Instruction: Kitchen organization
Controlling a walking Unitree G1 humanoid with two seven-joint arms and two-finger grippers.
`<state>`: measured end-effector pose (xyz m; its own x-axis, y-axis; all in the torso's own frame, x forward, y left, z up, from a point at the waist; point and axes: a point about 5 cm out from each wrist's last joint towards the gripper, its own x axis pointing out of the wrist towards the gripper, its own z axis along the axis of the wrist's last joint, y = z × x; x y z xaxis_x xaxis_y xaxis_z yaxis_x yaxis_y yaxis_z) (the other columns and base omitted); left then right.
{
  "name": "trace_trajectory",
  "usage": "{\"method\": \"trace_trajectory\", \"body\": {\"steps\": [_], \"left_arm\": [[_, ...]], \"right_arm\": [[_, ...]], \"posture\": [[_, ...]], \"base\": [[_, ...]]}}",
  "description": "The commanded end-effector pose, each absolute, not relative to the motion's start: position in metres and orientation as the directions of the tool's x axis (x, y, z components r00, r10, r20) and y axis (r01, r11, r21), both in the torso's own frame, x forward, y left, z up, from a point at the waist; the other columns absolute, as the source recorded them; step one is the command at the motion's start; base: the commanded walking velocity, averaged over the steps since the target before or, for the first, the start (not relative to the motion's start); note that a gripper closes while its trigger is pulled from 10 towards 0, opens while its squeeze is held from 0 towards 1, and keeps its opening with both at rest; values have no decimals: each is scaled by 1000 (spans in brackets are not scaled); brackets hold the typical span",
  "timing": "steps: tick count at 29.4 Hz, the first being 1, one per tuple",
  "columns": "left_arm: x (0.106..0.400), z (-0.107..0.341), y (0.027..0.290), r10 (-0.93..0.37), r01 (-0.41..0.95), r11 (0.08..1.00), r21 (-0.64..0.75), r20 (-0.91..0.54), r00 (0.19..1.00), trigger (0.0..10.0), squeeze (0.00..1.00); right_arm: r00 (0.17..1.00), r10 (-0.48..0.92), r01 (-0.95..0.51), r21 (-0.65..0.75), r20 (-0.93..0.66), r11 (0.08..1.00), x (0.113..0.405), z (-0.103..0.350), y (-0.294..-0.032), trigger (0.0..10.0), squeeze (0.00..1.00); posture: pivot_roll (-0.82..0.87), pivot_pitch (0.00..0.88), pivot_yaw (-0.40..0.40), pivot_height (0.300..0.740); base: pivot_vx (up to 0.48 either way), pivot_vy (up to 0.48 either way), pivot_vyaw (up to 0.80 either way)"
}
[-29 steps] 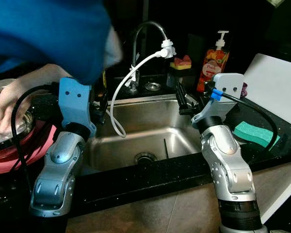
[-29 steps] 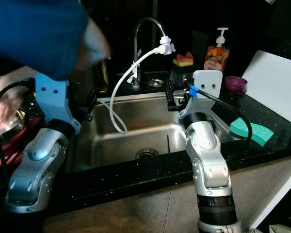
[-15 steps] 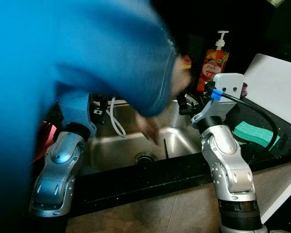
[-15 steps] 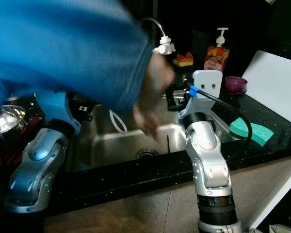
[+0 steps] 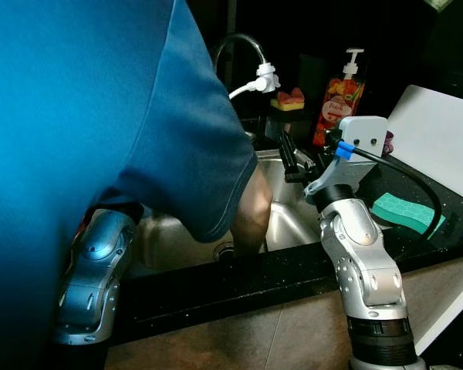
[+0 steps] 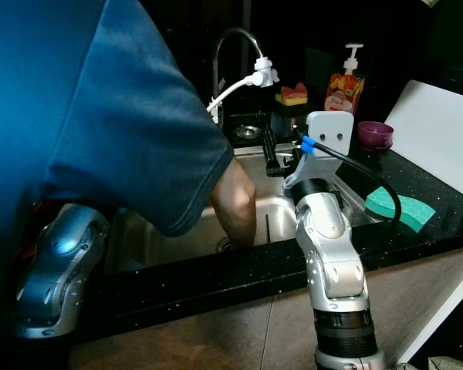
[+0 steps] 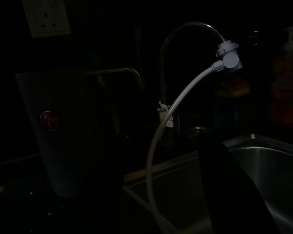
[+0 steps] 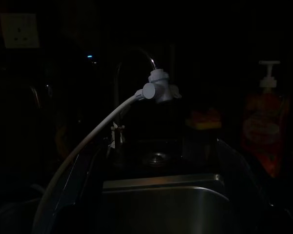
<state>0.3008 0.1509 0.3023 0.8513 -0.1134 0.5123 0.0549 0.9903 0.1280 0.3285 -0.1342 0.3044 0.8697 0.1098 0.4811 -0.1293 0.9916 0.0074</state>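
- A person in a blue sleeve (image 5: 100, 116) fills your left side, forearm (image 5: 251, 220) reaching down into the sink (image 5: 293, 220). Nothing here shows any organizing done yet; I judge the task barely begun.
- Your left arm (image 5: 92, 277) is brushed silver metal, waiting at the sink's left edge. You cannot tell how its end effector stands.
- The sink is smooth stainless steel, set in a glossy, speckled black worktop (image 5: 239, 281). A curved chrome faucet (image 5: 235, 42) carries a white plastic hose (image 7: 171, 126).
- Your right end effector (image 5: 291, 154) hovers over the sink's far right edge, fingers a little apart, holding nothing.
- Likely items to tidy sit to the right: a pump soap bottle (image 5: 339, 89), a soft green sponge (image 5: 405, 210), a flat white cutting board (image 5: 440, 135).
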Motion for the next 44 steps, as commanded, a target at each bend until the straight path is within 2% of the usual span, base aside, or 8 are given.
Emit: {"method": "trace_trajectory", "body": {"steps": [1, 44], "left_arm": [[301, 301, 149, -118, 60, 990, 129, 510, 852, 10000, 0], [300, 301, 149, -115, 59, 990, 125, 507, 854, 10000, 0]], "right_arm": [[870, 112, -135, 13, 480, 991, 328, 303, -134, 10000, 0], [873, 110, -134, 16, 475, 991, 328, 303, -134, 10000, 0]], "posture": [[67, 45, -56, 740], [63, 65, -55, 740]], "base": [[0, 0, 0], [0, 0, 0]]}}
